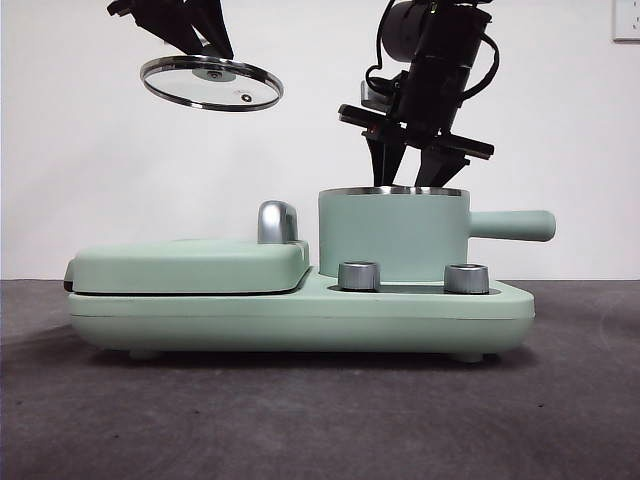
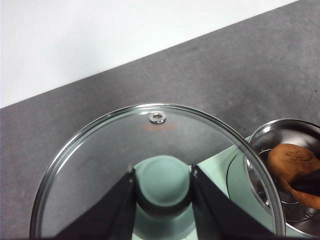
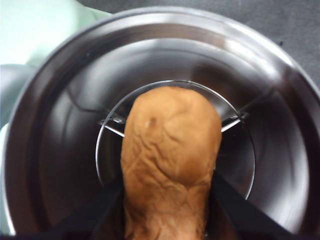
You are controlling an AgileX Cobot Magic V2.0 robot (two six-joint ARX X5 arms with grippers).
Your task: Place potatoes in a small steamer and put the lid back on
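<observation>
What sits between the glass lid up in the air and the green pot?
Only open air and white wall, by the front view: the lid hangs in the left tool, apart from the pot.

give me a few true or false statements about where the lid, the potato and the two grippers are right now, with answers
1. The round clear glass lid with a steel rim rests on the mint-green cylindrical steamer pot. False: the left gripper holds it in the air by its knob, off to the side of the pot.
2. The right gripper is shut on the orange-brown rough-skinned potato. True.
3. The potato lies on the dark table. False: it is inside the pot's steel bowl, above a wire rack.
4. The pot's straight green handle points away from the flat mint-green griddle cover. True.
</observation>
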